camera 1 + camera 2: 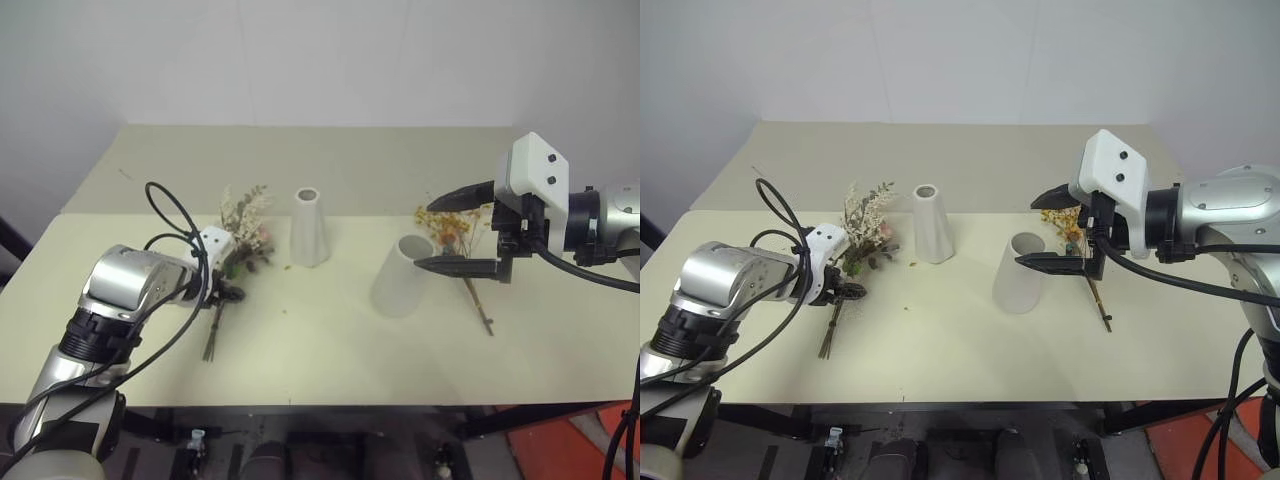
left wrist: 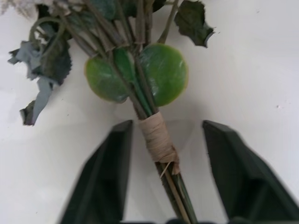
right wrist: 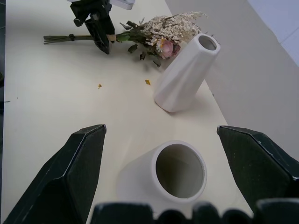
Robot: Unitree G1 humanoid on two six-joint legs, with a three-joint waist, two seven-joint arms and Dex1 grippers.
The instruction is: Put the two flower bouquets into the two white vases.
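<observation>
The bouquet of cream sprigs, pink roses and green leaves (image 1: 245,225) lies flat on the table, left of the slim white vase (image 1: 309,228). My left gripper (image 2: 167,125) is down at its twine-bound stems (image 2: 159,140), one finger on each side with a gap to the stems. The wider white vase (image 1: 402,278) stands right of centre. My right gripper (image 1: 424,235) hovers open just above and beside its mouth. The bouquet of yellow-orange blossoms (image 1: 455,225) lies on the table behind that gripper, its brown stems (image 1: 480,305) pointing toward the front edge.
The cream table (image 1: 300,380) runs back to a white wall. A few small orange crumbs (image 3: 147,82) lie between the slim vase and the left bouquet. My left arm's black cable (image 1: 165,215) loops above the left gripper.
</observation>
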